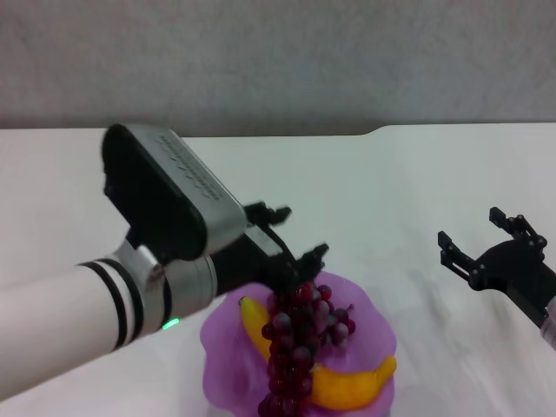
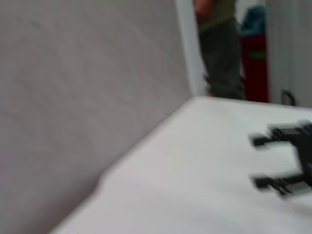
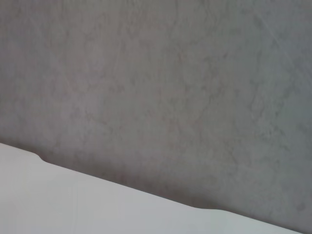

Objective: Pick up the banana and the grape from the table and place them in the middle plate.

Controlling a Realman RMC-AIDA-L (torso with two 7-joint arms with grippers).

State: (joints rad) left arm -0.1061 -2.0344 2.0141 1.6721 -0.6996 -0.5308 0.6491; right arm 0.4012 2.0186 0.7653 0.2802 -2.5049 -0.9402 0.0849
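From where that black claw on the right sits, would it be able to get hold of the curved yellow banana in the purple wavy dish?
Probably, but only partly. The right gripper hovers open beside the purple scalloped plate with bare table between. The dark red grape bunch lies across the banana's middle; its near end is exposed.

The left arm [image 1: 61,321] is a smooth white cylindrical tube ringed by two thin black bands, ending in a silver metal collar with a small green light at its 6 o'clock edge. A boxy wrist camera housing [image 1: 165,187], black with a silver-grey face bearing faint dark lettering, sits at the collar's 12 o'clock. The left gripper [image 1: 291,243] is matt black with notched fingertips. The right gripper [image 1: 491,239] is likewise black, angular, two-fingered.
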